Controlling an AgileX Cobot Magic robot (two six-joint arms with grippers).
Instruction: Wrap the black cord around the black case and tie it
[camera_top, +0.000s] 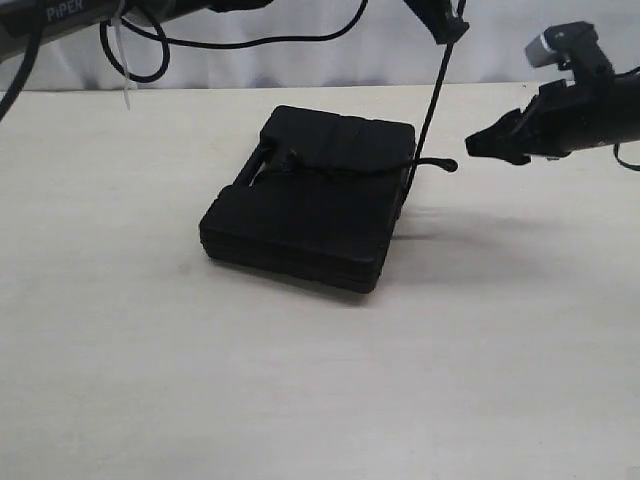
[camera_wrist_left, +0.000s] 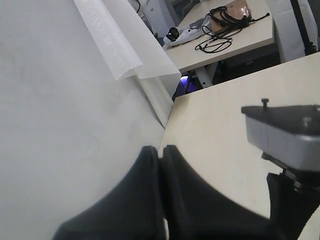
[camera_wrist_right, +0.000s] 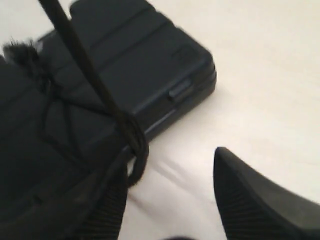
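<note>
**Operator:** Where is the case?

**Spotter:** Your black case (camera_top: 300, 215) lies flat on the desk (camera_top: 300, 390), a little above the middle of the exterior view. Its handle end points to the upper left.

**Operator:** And the cord?

**Spotter:** Your black cord (camera_top: 432, 100) crosses the lid near the far end, from the handle side to the right edge. There is a frayed tuft by the handle. At the right edge one strand climbs straight and tight to the top of the frame, right of centre. A short end pokes out sideways toward the right. Your right wrist camera shows the cord (camera_wrist_right: 80, 55) running over the ridged lid (camera_wrist_right: 150, 55) and gathering into a twisted loop just off the case's edge.

**Operator:** What has my left arm got?

**Spotter:** Your left gripper (camera_top: 452, 25) reaches across to the top edge, where the tight strand ends. Its jaws are pressed fully together and pinch the cord. In its own camera the left gripper (camera_wrist_left: 161, 150) shows both tips touching, though the cord itself is hidden there.

**Operator:** And the right?

**Spotter:** Your right gripper (camera_top: 480, 148) hovers at the right of the frame, above the desk and near the short cord end. Its jaws stand wide apart and hold nothing. Up close, the right gripper (camera_wrist_right: 172, 165) has the loop beside one finger (camera_wrist_right: 107, 210), but they do not touch.
</note>
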